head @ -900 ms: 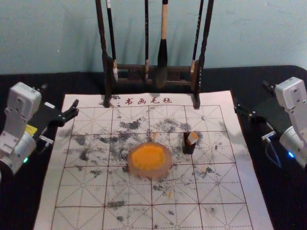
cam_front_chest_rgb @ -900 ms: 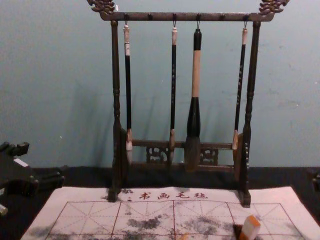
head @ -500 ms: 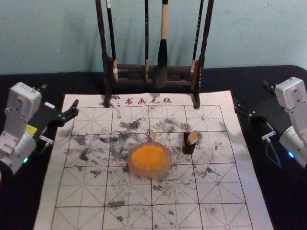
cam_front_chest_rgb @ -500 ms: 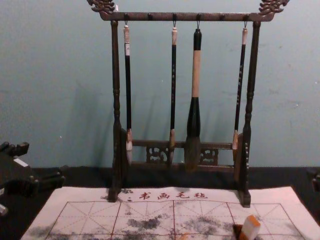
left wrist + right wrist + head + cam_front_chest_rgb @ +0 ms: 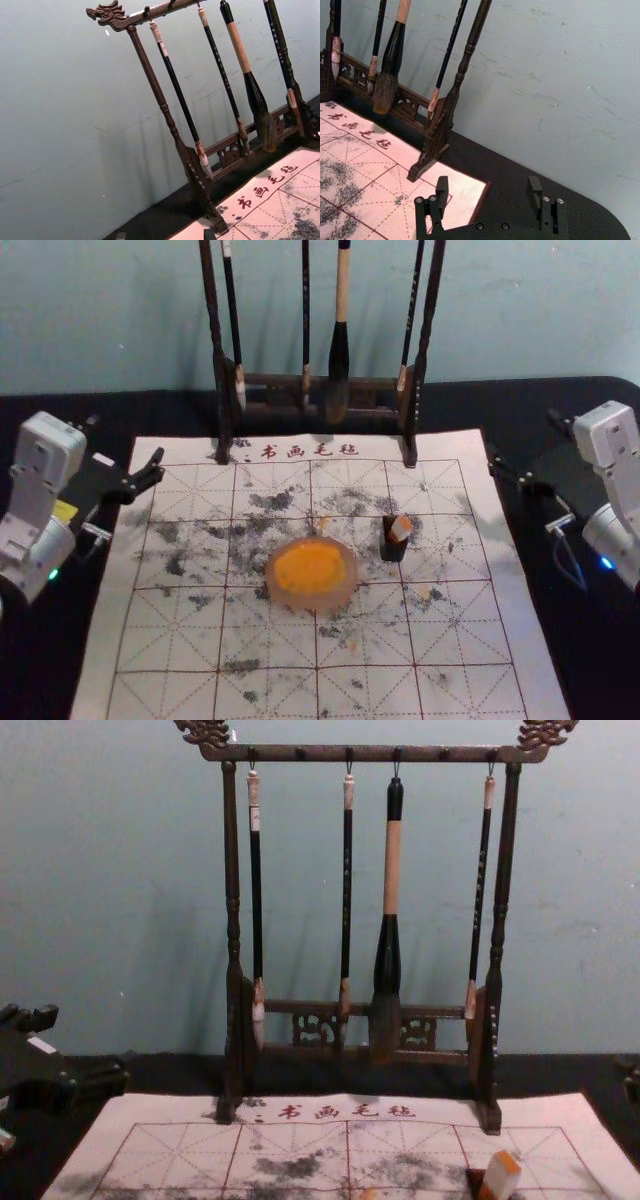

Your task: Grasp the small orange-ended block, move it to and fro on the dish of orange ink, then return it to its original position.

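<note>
A dish of orange ink [image 5: 346, 592] sits near the middle of a gridded calligraphy mat [image 5: 170, 640], its surface flecked with grey smudges; just beyond and to the robot's right, the small orange-ended block [image 5: 401, 529] leans at a tilt by a small dark holder [image 5: 393, 549], orange end up, though whether it stands inside or merely rests against it I cannot tell. Farther out, the right gripper [image 5: 488, 186] waits at the mat's right side, fingers spread with nothing between them; the left gripper [image 5: 122, 441] hangs at the opposite side, also spread and empty, seemingly idle. A dark wooden brush rack [image 5: 290, 382] with hanging brushes [image 5: 392, 870] stands at the far edge, before a pale blue wall [image 5: 520, 310].

The step in hand looks to be the reach for the block, with the inking and the return all ahead; the right arm seems the natural choice, being nearer; it would do well to come in from above, turn its fingers to match the block's lean, and close gently on the pale sides, clear of the orange end; a sideways brush could topple block and holder together, and a straight lift should keep the holder in place.
</note>
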You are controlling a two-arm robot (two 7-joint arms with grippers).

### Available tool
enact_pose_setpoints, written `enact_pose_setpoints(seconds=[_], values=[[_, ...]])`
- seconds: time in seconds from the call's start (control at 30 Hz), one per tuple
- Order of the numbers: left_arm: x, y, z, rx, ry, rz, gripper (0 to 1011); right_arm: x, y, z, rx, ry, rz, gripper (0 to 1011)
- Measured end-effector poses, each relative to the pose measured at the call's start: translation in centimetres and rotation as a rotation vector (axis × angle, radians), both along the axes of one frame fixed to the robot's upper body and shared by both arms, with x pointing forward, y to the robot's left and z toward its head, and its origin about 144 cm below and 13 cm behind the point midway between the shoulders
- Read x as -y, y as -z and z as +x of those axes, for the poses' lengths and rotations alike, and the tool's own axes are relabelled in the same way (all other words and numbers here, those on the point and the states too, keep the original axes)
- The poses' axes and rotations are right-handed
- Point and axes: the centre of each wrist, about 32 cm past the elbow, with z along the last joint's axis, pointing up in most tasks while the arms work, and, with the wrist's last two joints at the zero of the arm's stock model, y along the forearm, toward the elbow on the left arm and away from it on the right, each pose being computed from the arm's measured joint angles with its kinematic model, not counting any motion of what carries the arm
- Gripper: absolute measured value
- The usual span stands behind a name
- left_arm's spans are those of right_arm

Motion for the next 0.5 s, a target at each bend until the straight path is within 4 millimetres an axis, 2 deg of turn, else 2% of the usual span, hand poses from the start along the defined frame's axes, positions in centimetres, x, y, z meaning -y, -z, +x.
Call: enact_pose_setpoints(seconds=[0.5], values=[[0.0, 0.0, 0.0, 0.0, 0.0, 0.0, 1001, 0.0, 0.0, 0.0, 0.0, 0.0, 0.0, 1000]])
